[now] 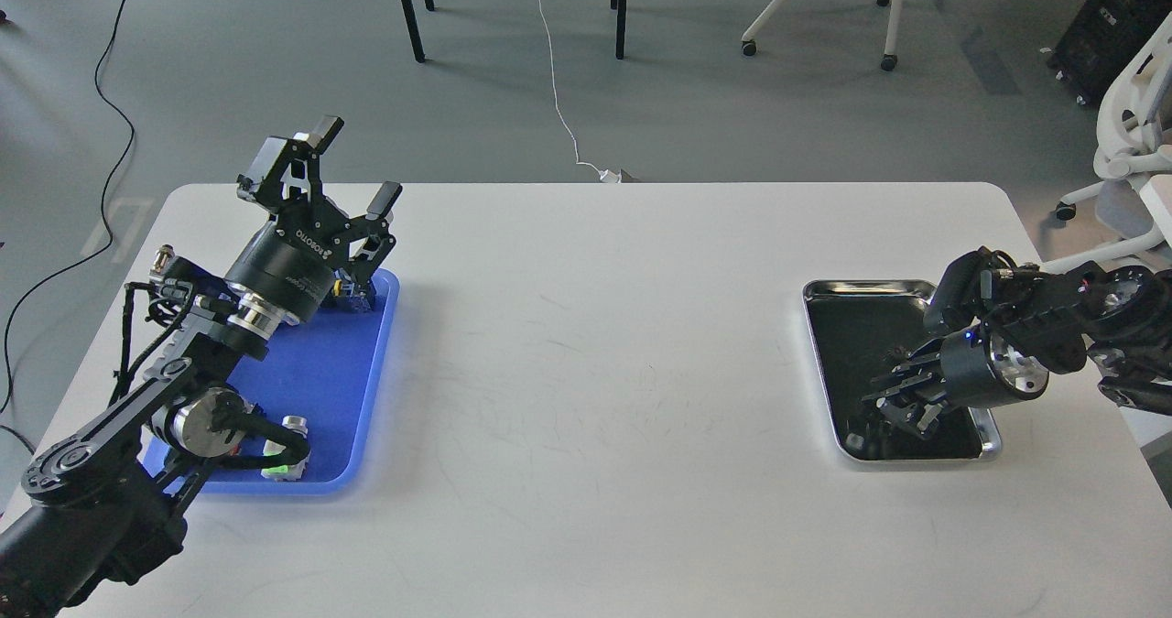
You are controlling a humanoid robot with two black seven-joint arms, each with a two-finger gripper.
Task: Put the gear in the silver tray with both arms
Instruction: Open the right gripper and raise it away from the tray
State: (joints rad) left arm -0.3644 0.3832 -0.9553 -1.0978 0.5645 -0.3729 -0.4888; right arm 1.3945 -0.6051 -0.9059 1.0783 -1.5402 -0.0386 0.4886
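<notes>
The silver tray (pixel 861 286) lies on the right side of the white table, its dark bottom bare at the far end. My right gripper (pixel 890 405) comes in from the right and hangs low over the tray's near half, pointing left. It is dark against the dark bottom, but its fingers can be told apart. I cannot make out a gear; the gripper hides part of the tray. My left gripper (pixel 353 168) is open and empty, raised above the far end of the blue tray (pixel 339 389).
The blue tray holds small parts at its far corner (pixel 352 293) and a green-and-white piece (pixel 286 462) at its near edge. The white table (pixel 595 352) lies between the trays. Chairs and cables are on the floor beyond.
</notes>
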